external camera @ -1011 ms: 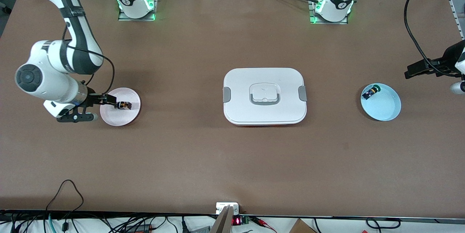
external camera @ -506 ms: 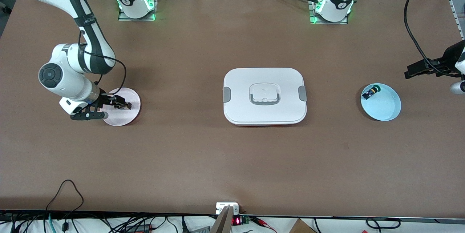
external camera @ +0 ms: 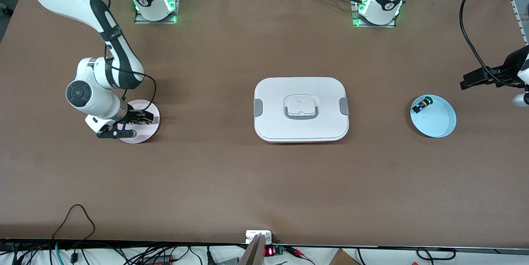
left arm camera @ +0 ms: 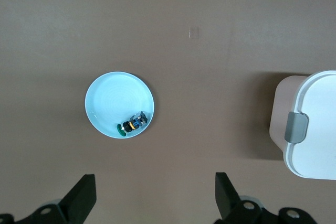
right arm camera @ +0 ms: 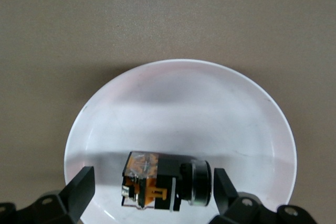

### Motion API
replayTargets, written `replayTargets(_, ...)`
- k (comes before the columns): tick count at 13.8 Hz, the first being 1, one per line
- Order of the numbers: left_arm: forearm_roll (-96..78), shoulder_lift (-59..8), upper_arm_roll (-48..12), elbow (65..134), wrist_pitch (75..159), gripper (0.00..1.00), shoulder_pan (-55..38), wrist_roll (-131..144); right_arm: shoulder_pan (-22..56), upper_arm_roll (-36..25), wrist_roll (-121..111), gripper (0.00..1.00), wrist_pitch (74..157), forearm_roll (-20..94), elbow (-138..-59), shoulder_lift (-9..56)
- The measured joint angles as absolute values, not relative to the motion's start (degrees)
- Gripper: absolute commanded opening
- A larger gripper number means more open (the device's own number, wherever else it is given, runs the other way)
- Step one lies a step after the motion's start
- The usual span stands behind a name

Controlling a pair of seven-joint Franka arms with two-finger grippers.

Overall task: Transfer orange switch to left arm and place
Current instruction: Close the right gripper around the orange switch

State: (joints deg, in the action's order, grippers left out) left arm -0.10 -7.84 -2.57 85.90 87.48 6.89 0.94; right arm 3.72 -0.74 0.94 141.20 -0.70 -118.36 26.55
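The orange switch (right arm camera: 165, 184) lies on its side on a pale pink plate (right arm camera: 184, 108) at the right arm's end of the table. My right gripper (right arm camera: 153, 182) is low over that plate (external camera: 142, 132), open, with one finger on each side of the switch. In the front view the gripper (external camera: 142, 117) hides the switch. The white box (external camera: 301, 110) sits at the table's middle. My left gripper (left arm camera: 155, 203) is open and empty, held high over the table by the left arm's end, where that arm waits.
A light blue plate (external camera: 438, 122) lies toward the left arm's end and holds a small black part with a green cap (external camera: 422, 104). Both show in the left wrist view: the plate (left arm camera: 113, 100) and the part (left arm camera: 132, 124), with the box's corner (left arm camera: 315, 124) beside them.
My right arm has come down and its gripper is now low over the pink plate, its open fingers astride the switch. The left arm has not moved.
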Motion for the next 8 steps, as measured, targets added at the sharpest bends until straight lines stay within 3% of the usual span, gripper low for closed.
replayTargets(8,-0.10,-7.84,-2.57,85.90,87.48,1.00,6.89,1.28,3.64,-0.78,0.94,1.00,142.26,-0.70,-118.44,27.78)
